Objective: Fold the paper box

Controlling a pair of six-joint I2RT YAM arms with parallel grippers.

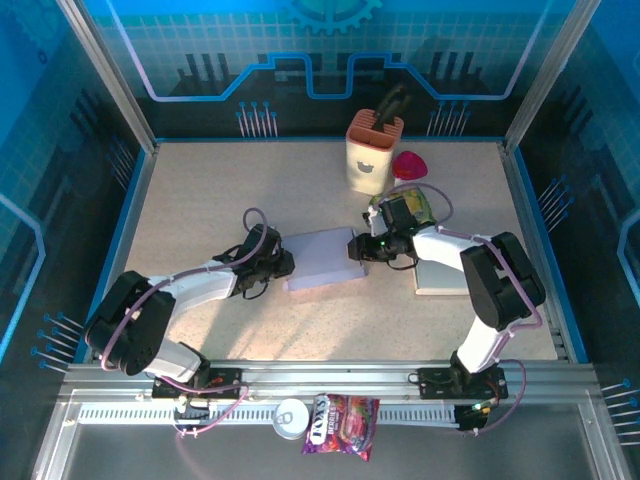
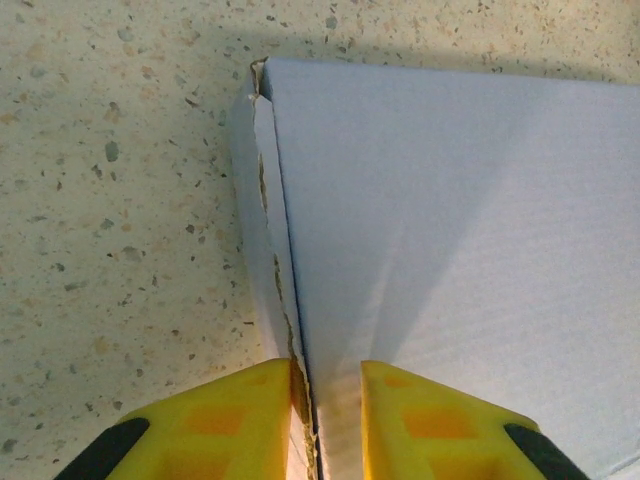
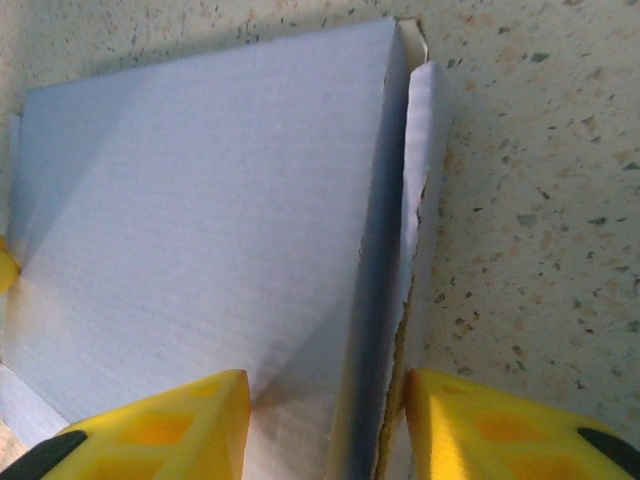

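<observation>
**Paper box straddled at both ends.** The paper box (image 1: 322,258) is shown lying flat at the middle of the table (image 1: 200,190), its long axis running from one arm to the other. Its left side wall (image 2: 262,230) is straddled by the left gripper (image 2: 328,372) and extends straight ahead of the fingers. The right side wall (image 3: 415,180) is straddled by the right gripper (image 3: 328,385), whose jaws stand apart. Neither arm is judged nearer.

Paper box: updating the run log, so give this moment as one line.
paper box: between both grippers | left gripper: astride left wall | right gripper: open, astride right wall
</observation>
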